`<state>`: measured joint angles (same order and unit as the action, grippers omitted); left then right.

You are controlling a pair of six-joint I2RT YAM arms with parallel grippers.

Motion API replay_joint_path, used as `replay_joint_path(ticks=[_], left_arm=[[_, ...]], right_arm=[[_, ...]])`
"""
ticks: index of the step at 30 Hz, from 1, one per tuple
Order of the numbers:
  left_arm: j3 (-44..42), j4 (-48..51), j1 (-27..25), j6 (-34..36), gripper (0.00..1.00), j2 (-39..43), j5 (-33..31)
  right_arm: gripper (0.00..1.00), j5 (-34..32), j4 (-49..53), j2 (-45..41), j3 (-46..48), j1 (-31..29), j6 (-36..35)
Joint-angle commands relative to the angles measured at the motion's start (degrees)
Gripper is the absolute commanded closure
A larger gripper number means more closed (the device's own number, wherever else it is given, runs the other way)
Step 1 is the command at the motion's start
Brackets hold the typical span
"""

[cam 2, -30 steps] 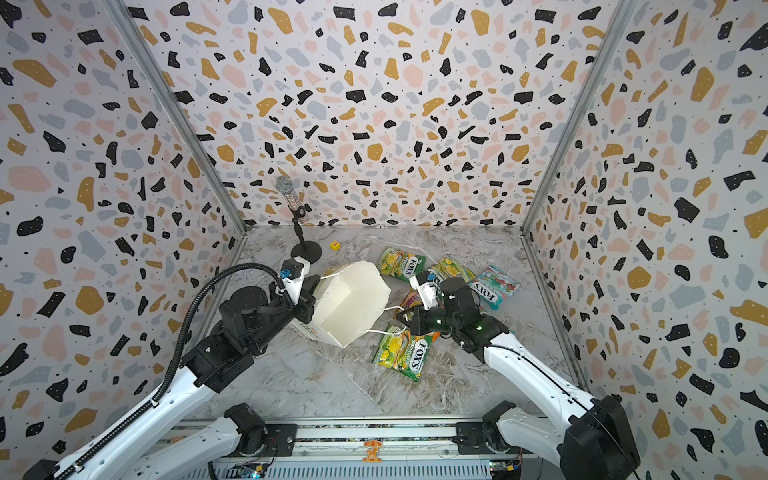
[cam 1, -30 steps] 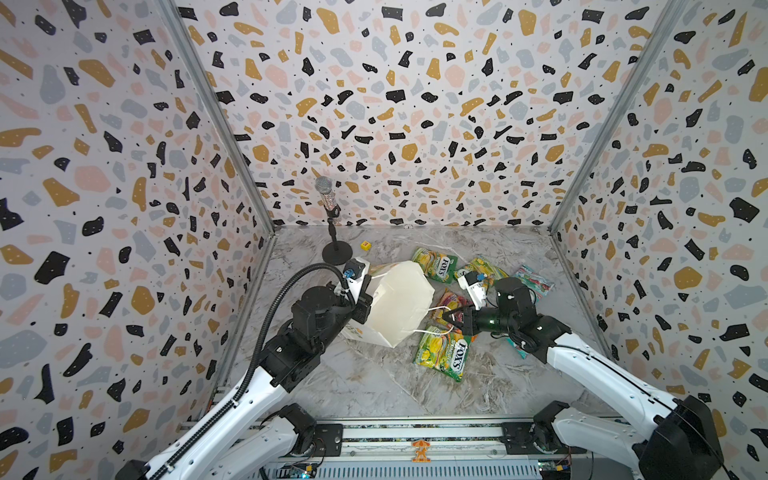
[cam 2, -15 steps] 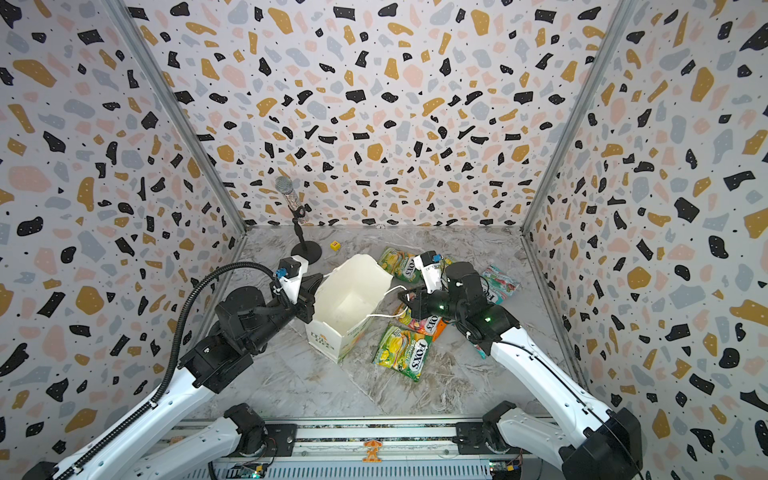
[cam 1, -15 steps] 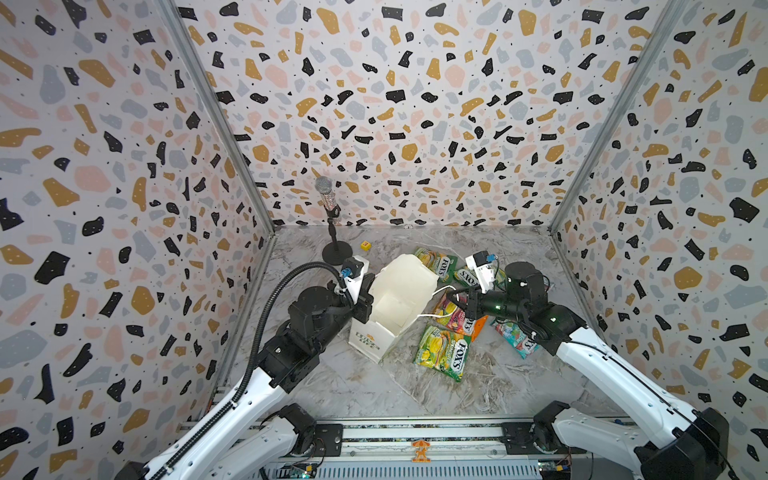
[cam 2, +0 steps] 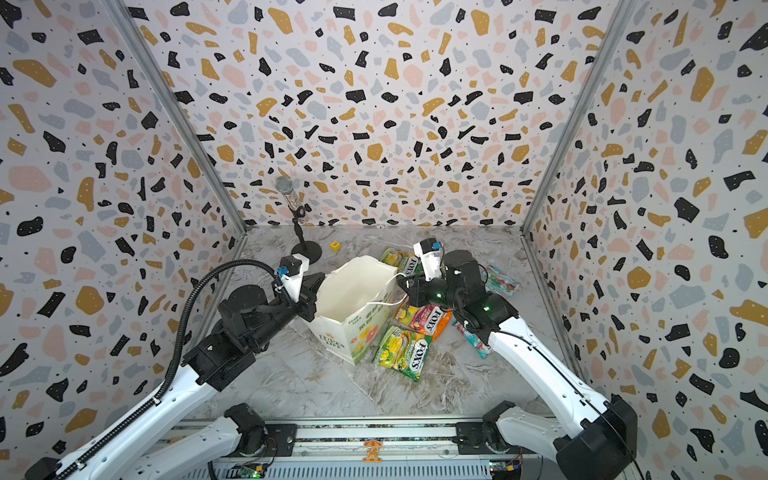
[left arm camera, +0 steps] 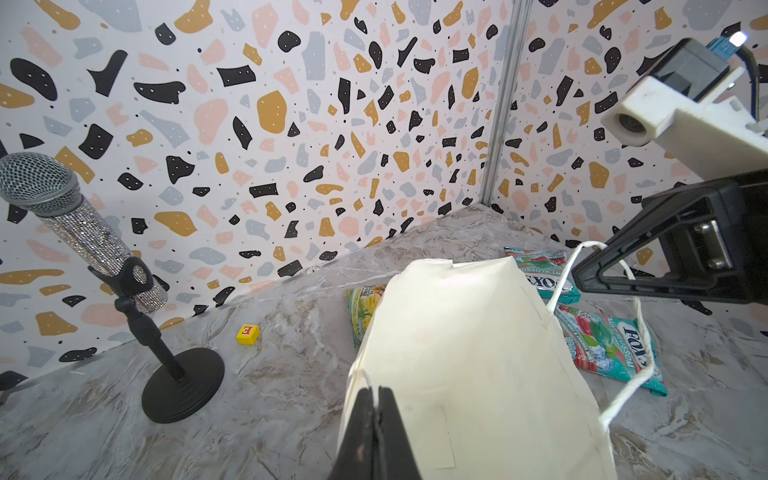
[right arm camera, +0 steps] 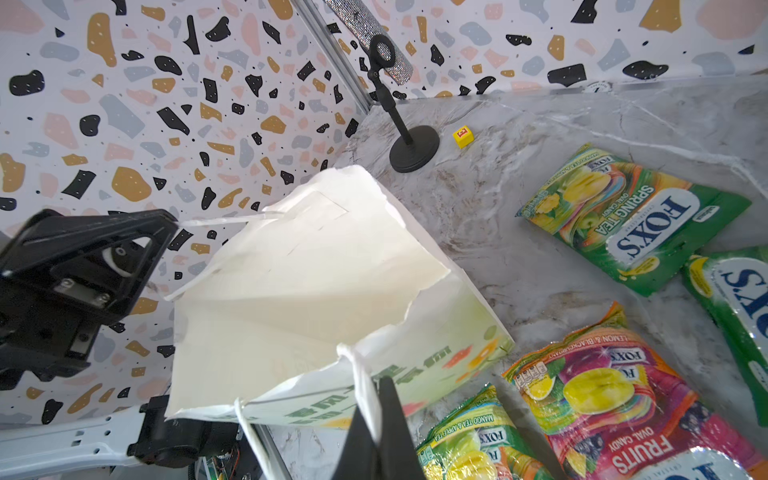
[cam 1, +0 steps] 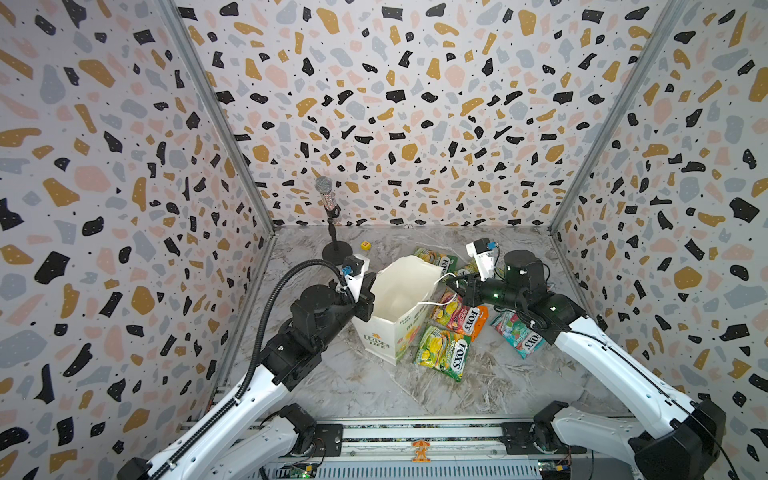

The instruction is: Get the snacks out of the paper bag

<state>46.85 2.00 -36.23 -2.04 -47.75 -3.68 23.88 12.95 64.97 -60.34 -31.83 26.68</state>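
Top views: marble floor (cam 1: 457,399) boxed by terrazzo walls (cam 1: 124,208) on 3 sides, rail (cam 1: 415,432) along the near edge. Widest bare stretch lies between the rail and the paper bag (cam 1: 390,336); a narrower bare strip runs along the back wall toward the far right corner. Bag stands upright mid-floor, mouth open. Microphone (cam 1: 325,195) on its stand and yellow cube (cam 1: 365,245) sit back left, apart from the bag

Snacks (cam 2: 405,353) lie on the floor outside the bag, to its right and behind it, 6 pouches:
- front green pouch (cam 1: 442,358), just beside the bag's base
- orange-pink pouch (cam 1: 457,316), below the right gripper (right arm camera: 380,399)
- teal pouch (cam 1: 517,336), partly under the right arm
- second teal pouch (cam 2: 500,281), beyond that arm
- back green pouch (cam 1: 436,258), behind the bag's rim
- third green pouch (right arm camera: 731,316), beside it

Left gripper (left arm camera: 375,399): clenched, jaws pressed together on a cord that comes out of the bag's left rim. Right gripper: clenched on the white cord handle (right arm camera: 358,365) of the opposite rim, loop drawn out sideways

Writing: "FOX'S" on each pouch face that shows. Back green: "SPRING TEA", "OVAL CANDY". Orange-pink: "FRUITS OVAL CANDY", "LEMON & BLACKCURRANT". Front green: "MANGO TEA & APPLE TEA". Teal: "BLOSSOM". Cube: red "E". Green print on the bag's front too blurred to read surely
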Motion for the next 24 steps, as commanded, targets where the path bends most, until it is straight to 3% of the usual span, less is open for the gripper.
replay_joint_path(ticks=[1,5,7,12,14,18,24], left_arm=[[1.75,-3.94,0.02,-1.17,1.0,-0.41,-0.18],[1.93,-3.33,0.02,-0.89,1.0,-1.22,-0.69],[1.84,-3.4,0.02,-0.9,1.0,-1.24,-1.15],[1.75,-3.18,0.02,-0.44,0.55,-1.3,-2.72],[1.92,-2.97,0.02,-0.2,0.44,-1.23,-3.34],[2.24,-2.7,0.04,0.99,0.26,-0.5,-3.78],[1.49,-3.8,0.07,3.11,0.09,2.51,-3.43]], right_arm=[[1.0,-0.5,-0.86,0.7,-2.24,-0.25,-0.48],[0.99,-0.41,-1.64,2.15,-1.38,-0.18,-0.48],[0.91,-1.06,-1.61,2.52,-0.77,-0.21,-0.4],[0.56,-3.81,-1.18,1.87,-0.04,-0.2,-0.48],[0.46,-5.51,-0.52,1.09,-0.13,-0.23,-0.89],[0.35,-8.56,0.58,-1.09,0.08,-0.21,-1.93],[0.25,-9.11,-0.04,-4.19,0.39,-0.22,-3.55]])
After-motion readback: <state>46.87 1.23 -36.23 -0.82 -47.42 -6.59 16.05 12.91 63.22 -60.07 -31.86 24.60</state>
